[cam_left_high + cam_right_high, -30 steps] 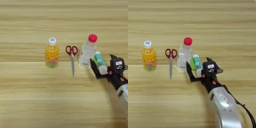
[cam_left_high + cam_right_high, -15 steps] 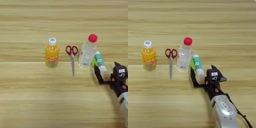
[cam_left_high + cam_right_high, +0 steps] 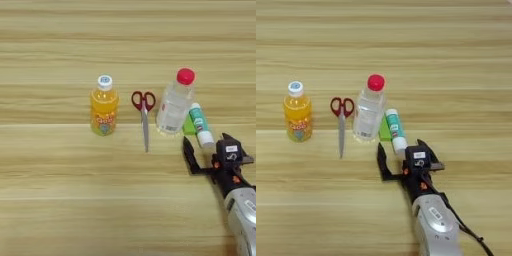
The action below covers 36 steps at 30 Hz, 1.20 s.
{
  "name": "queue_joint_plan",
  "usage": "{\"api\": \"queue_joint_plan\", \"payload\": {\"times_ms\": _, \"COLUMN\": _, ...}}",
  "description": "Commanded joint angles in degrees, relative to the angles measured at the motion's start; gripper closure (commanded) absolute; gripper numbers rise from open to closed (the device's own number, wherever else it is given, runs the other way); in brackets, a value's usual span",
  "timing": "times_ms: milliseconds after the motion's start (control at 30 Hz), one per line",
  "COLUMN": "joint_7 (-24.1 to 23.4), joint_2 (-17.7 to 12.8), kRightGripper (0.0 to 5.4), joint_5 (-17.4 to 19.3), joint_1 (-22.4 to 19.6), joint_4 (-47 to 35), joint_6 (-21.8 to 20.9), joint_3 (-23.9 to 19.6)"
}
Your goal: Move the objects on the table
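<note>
Five items sit in a row mid-table (image 3: pixel 60 210): juice bottle (image 3: pixel 104 106) on the left, scissors (image 3: pixel 144 116) next with blades pointing toward the near edge, then the clear bottle (image 3: pixel 174 102) with a red cap, a green block (image 3: pixel 385 129) tucked just behind it on its right, and a glue stick (image 3: pixel 395 130) lying flat against the block, white end toward the robot. Right claw (image 3: pixel 398 160) is spread wide, empty, just short of the glue stick's near end, one finger off to its left, the other close to the white tip. Likely target is the glue stick, though the task doesn't say. To do it well: centre the jaws on the stick's body, not the tip, so it doesn't pivot out. Approach along its long axis and keep low. Left finger can close on the near end of the stick's body, in front of the block, but the space looks tight; it could nudge the block or the clear bottle, which is upright and could tip. Close slowly, lift straight up before any sideways move.
</note>
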Motion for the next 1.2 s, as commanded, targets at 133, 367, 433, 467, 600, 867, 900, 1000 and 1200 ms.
{"api": "queue_joint_plan", "payload": {"times_ms": 133, "joint_7": -1.59, "joint_2": -0.32, "kRightGripper": 0.02, "joint_5": -0.44, "joint_1": -2.47, "joint_4": 0.09, "joint_6": -2.49, "joint_3": -0.08}}
{"api": "queue_joint_plan", "payload": {"times_ms": 367, "joint_7": -2.08, "joint_2": 0.22, "kRightGripper": 0.02, "joint_5": 0.24, "joint_1": -1.71, "joint_4": -0.89, "joint_6": -1.78, "joint_3": 0.18}}
{"api": "queue_joint_plan", "payload": {"times_ms": 433, "joint_7": -2.00, "joint_2": 0.33, "kRightGripper": 0.02, "joint_5": 0.32, "joint_1": -1.55, "joint_4": -1.26, "joint_6": -1.62, "joint_3": 0.34}}
{"api": "queue_joint_plan", "payload": {"times_ms": 467, "joint_7": -1.95, "joint_2": 0.35, "kRightGripper": 0.18, "joint_5": 0.35, "joint_1": -1.48, "joint_4": -1.44, "joint_6": -1.53, "joint_3": 0.38}}
{"api": "queue_joint_plan", "payload": {"times_ms": 600, "joint_7": -1.95, "joint_2": 0.61, "kRightGripper": 0.63, "joint_5": 0.53, "joint_1": -1.13, "joint_4": -2.59, "joint_6": -0.96, "joint_3": 0.46}}
{"api": "queue_joint_plan", "payload": {"times_ms": 867, "joint_7": -2.01, "joint_2": 0.95, "kRightGripper": 1.54, "joint_5": 0.67, "joint_1": -0.69, "joint_4": -4.21, "joint_6": 0.12, "joint_3": 0.57}}
{"api": "queue_joint_plan", "payload": {"times_ms": 900, "joint_7": -2.02, "joint_2": 0.95, "kRightGripper": 1.75, "joint_5": 0.67, "joint_1": -0.70, "joint_4": -4.22, "joint_6": 0.18, "joint_3": 0.56}}
{"api": "queue_joint_plan", "payload": {"times_ms": 1000, "joint_7": -2.05, "joint_2": 0.94, "kRightGripper": 2.00, "joint_5": 0.68, "joint_1": -0.78, "joint_4": -4.17, "joint_6": 0.29, "joint_3": 0.53}}
{"api": "queue_joint_plan", "payload": {"times_ms": 1200, "joint_7": -2.16, "joint_2": 0.90, "kRightGripper": 2.74, "joint_5": 0.73, "joint_1": -1.07, "joint_4": -4.21, "joint_6": 0.65, "joint_3": 0.39}}
